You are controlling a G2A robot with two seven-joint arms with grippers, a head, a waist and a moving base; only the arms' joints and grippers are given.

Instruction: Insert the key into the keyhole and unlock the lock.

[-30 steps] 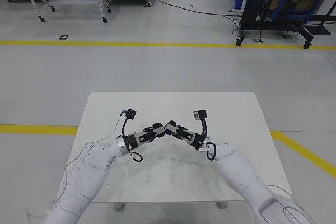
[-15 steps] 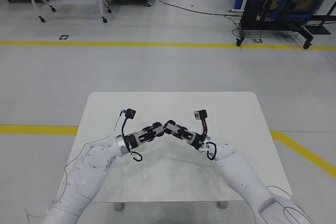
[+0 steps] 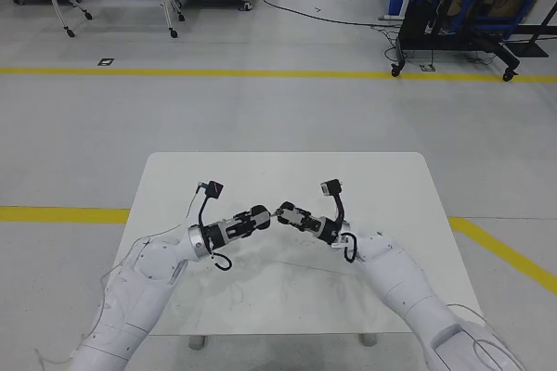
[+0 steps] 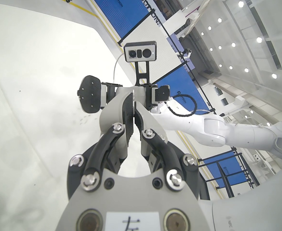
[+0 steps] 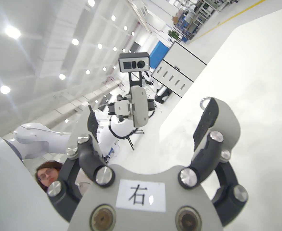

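Above the middle of the white table [image 3: 381,185] my two grippers meet tip to tip. My left gripper [image 3: 265,217] [image 4: 133,106] is shut, its black pads pressed together, and I see a thin piece of metal between them. My right gripper [image 3: 281,213] [image 5: 149,109] faces it and stands open, one finger on each side of the left gripper's tip [image 5: 134,111]. A small metal ring [image 5: 204,101] shows at the tip of one right finger. I cannot make out a key or a lock.
Around the arms the table top is bare white, with faint scuff marks [image 4: 83,121] under the grippers. Its far edge [image 3: 288,154] lies well beyond them. Yellow floor lines [image 3: 260,72] run past the table.
Both forearms have swung slightly and the wrists have turned a little. The grippers stay tip to tip over the table's middle.
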